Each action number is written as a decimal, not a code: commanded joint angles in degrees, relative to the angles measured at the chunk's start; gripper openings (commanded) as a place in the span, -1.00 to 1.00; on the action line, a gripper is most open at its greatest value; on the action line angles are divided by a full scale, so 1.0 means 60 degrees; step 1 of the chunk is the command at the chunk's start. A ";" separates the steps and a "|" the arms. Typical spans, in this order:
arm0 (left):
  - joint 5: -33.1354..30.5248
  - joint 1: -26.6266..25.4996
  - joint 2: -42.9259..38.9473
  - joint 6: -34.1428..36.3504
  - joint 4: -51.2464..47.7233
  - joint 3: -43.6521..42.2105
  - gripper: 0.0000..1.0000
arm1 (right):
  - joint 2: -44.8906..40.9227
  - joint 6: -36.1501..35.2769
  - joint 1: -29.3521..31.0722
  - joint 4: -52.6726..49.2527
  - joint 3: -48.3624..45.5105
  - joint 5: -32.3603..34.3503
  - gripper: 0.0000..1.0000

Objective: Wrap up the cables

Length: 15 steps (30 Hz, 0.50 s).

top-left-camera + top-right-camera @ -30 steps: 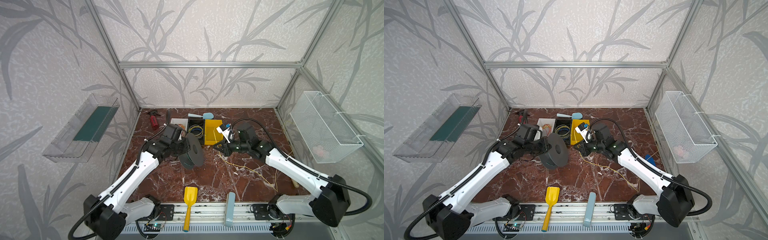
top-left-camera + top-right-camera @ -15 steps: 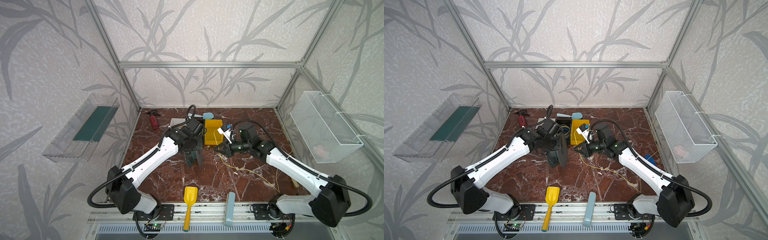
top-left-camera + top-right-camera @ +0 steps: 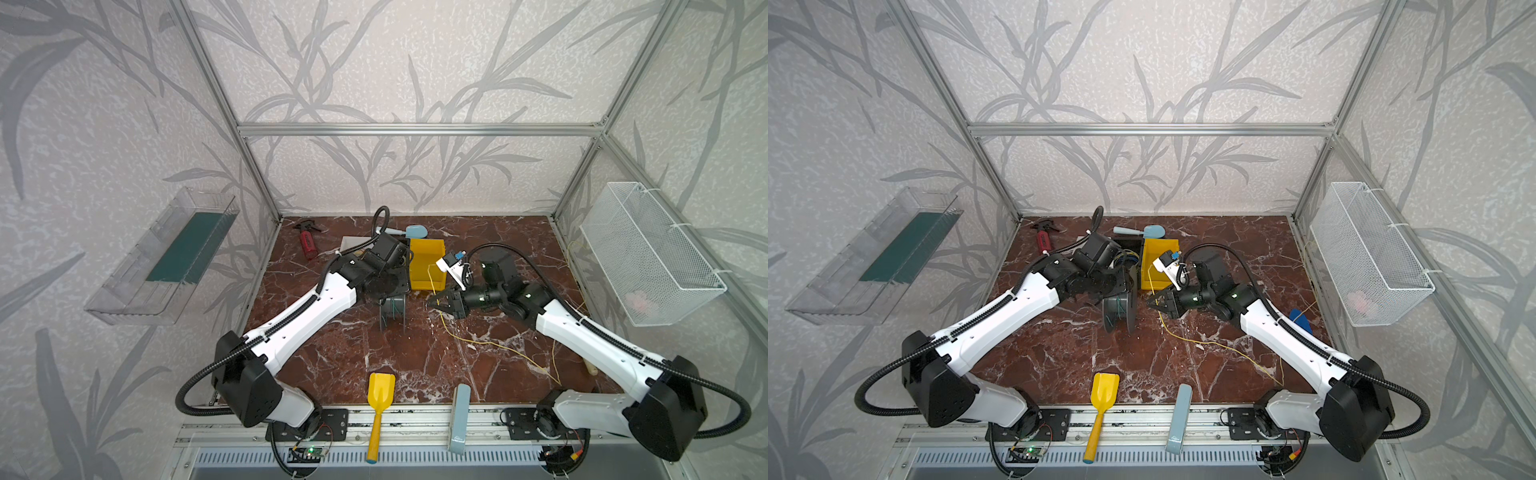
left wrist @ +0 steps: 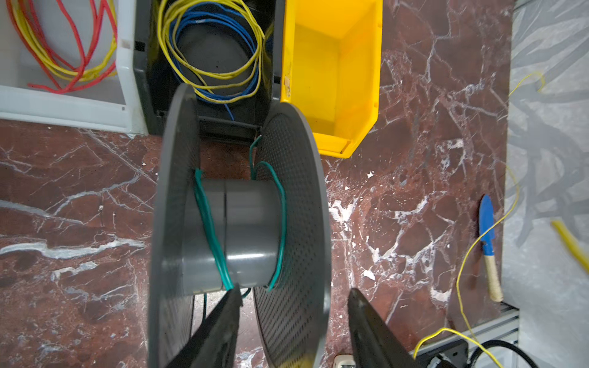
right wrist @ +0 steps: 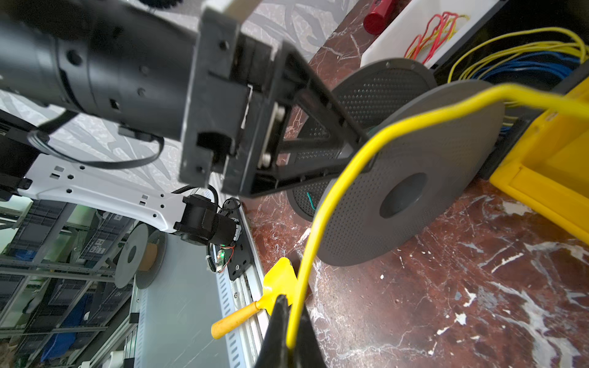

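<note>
The left gripper [image 4: 294, 291] is set open astride a spool flange [image 4: 293, 223]. The cable [image 5: 318, 220] is pinched by the level right gripper [image 3: 432, 302]; its jaws are closed.

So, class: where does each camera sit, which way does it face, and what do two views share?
Both top views: high in front, looking down at the table; the whole robot shows.
Left wrist: on that arm, looking down at the spool; left claw open.
Right wrist: on that arm, facing the spool; right claw pinches the yellow wire.
Shared: every view shows the spool.
</note>
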 commanded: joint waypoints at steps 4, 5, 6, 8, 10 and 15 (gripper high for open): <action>0.0777 0.0908 -0.1368 0.0331 -0.1103 0.0881 0.17 | 0.0278 -0.0327 0.0861 -0.0168 0.0492 0.0518 -1.00; 0.0960 0.1123 -0.1540 0.0426 -0.1231 0.0892 0.17 | 0.0382 -0.0416 0.0974 -0.0212 0.0595 0.0599 -1.00; 0.1063 0.1343 -0.1723 0.0583 -0.1417 0.0916 0.16 | 0.0500 -0.0521 0.1090 -0.0279 0.0707 0.0712 -1.00; 0.1177 0.1707 -0.1991 0.0973 -0.1825 0.0980 0.12 | 0.0735 -0.0803 0.1278 -0.0500 0.0969 0.0880 -1.00; 0.1371 0.2006 -0.2071 0.1355 -0.2243 0.1041 0.05 | 0.1010 -0.1201 0.1452 -0.0890 0.1303 0.0987 -1.00; 0.1472 0.2072 -0.1983 0.2023 -0.2606 0.0917 0.03 | 0.1748 -0.1768 0.1583 -0.1280 0.1750 0.1014 -1.00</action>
